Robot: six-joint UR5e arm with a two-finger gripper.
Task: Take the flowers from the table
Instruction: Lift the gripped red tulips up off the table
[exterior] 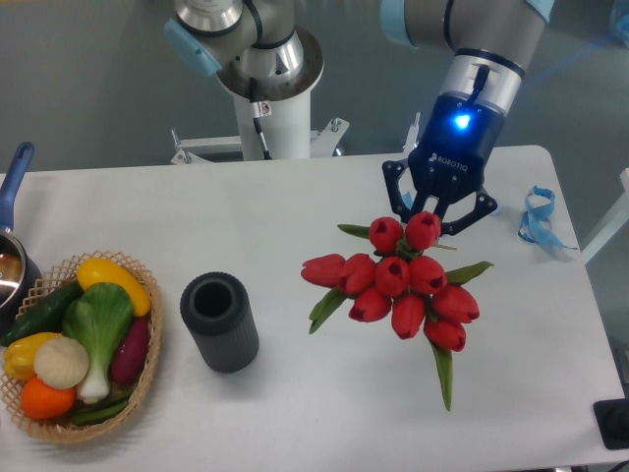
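Presently, the gripper (429, 213) stands over the upper end of the flowers (398, 287), with its two dark fingers (395, 193) spread to either side of the topmost blooms. Finger tips are partly hidden behind the red heads, so it cannot be told whether they are pressing on the bunch or merely straddling it. A blue indicator light glows on the gripper body above the fingers.

Flowers: a bunch of red tulips with green leaves and stems, positioned over the right half of the table (295, 211). Blooms are clustered together; one bloom points left, and a green leaf extends down toward the near edge. Whether the bunch rests on the table surface or is raised off it cannot be determined from this view.

Blue ribbon (539, 218): lies on the table near the right edge, well apart from the flowers.

Dark cylinder (220, 321): stands upright, open end up, left of the flowers and apart from them.

Wicker basket (44, 285): located at the left near corner, holding assorted vegetables, among them a yellow pepper, a green leafy item and a white round one.

Pan with a blue handle (12, 177): at the left edge, just beside the basket and partly out of frame.
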